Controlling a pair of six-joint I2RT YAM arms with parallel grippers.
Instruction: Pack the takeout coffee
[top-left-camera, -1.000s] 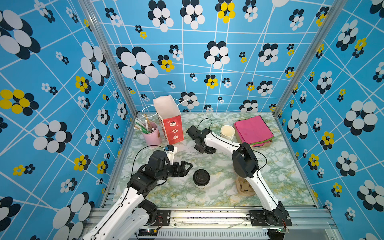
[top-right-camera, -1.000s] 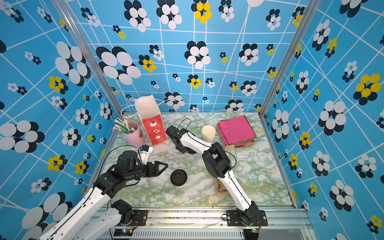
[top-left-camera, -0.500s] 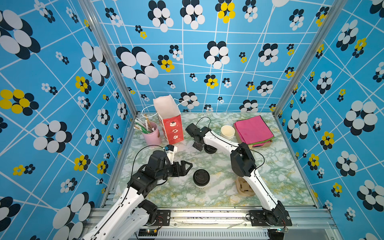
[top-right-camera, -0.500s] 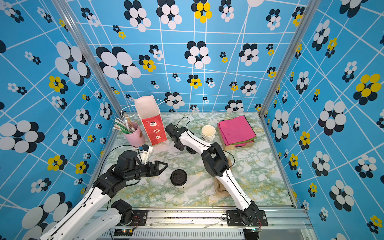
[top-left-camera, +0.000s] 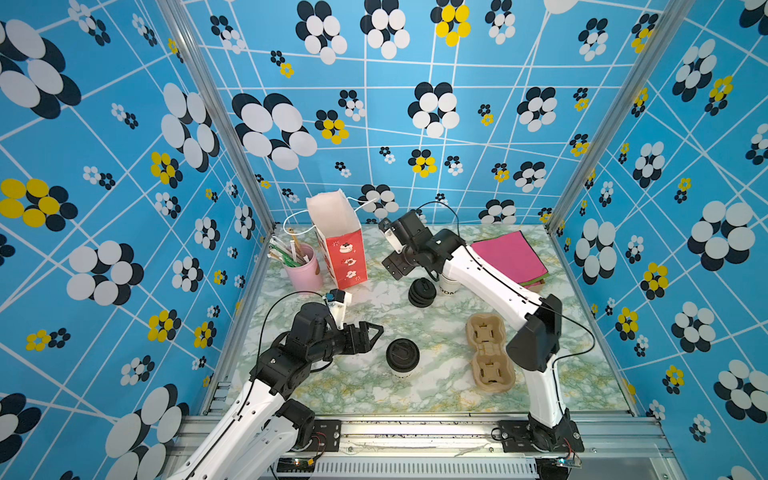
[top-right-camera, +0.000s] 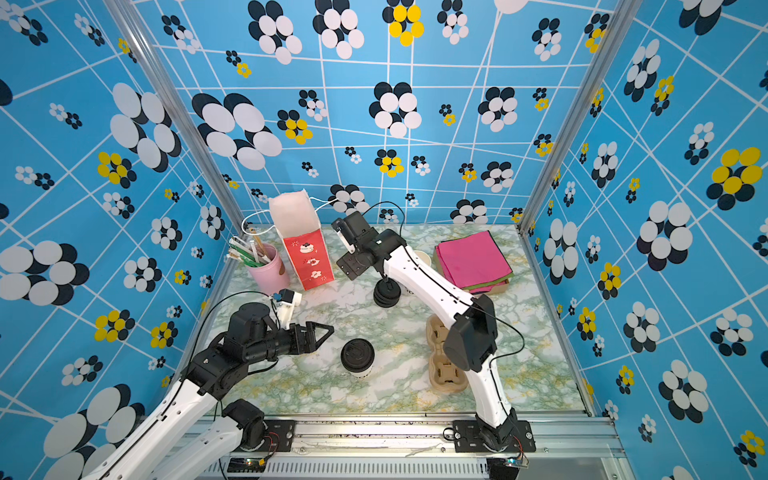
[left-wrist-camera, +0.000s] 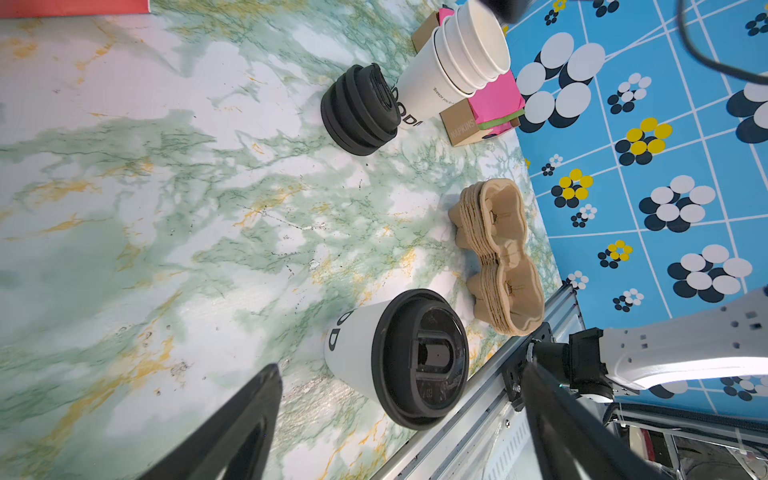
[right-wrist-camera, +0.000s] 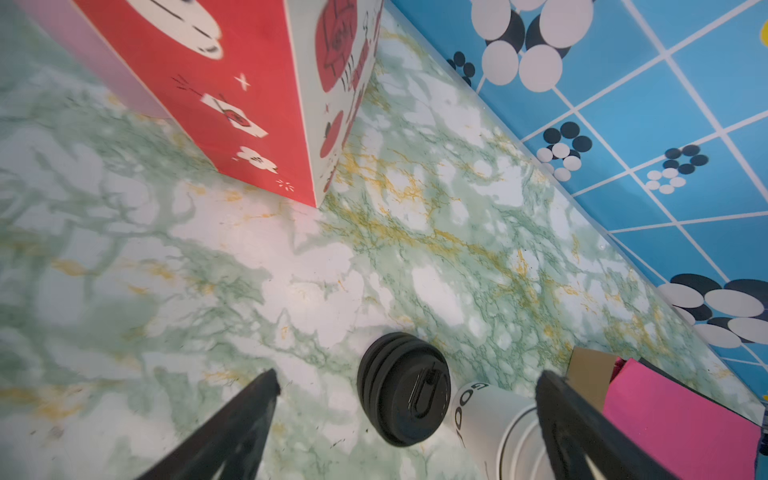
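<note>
Two arms are reaching over the marbled table, which is taking up the whole floor of the blue flowered booth. Toward the back left a red and white paper bag is standing upright with its mouth open, and a pile of pink napkins is lying at the back right. Near the front right, a stack of brown pulp cup carriers is resting flat.

The left gripper is hovering well above the table with its fingers spread wide and gripping nothing. The right gripper is hanging equally wide and empty above a stack of black lids; lidless white cups, perhaps four as far as the view allows, are standing just beside them.

The takeout coffee is standing upright near the table's front edge, just beyond the left gripper's fingertips. It is not touching them, and in the left wrist view it is sitting between the two fingers' lines.
</note>
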